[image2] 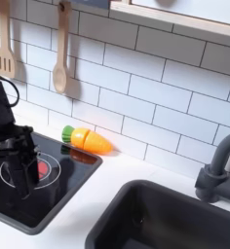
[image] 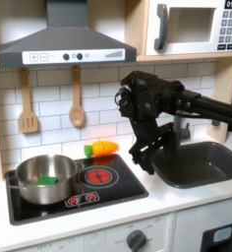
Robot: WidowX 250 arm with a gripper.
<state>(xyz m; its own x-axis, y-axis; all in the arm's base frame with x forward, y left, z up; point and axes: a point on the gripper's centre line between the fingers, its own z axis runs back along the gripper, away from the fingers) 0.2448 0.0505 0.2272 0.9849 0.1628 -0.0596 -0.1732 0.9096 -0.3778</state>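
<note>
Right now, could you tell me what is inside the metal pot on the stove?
In the first exterior view, the pot holds a green object. The pot's near wall hides that object's lower part and the pot's floor, so its identity stays unclear.

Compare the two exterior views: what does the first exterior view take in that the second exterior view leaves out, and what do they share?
First exterior view alone: the pot with a green item inside, the range hood and the microwave. Second exterior view alone: the faucet seen close up at the second exterior view's right. Both exterior views: the gripper, the toy carrot, the wooden spoon and the sink.
</note>
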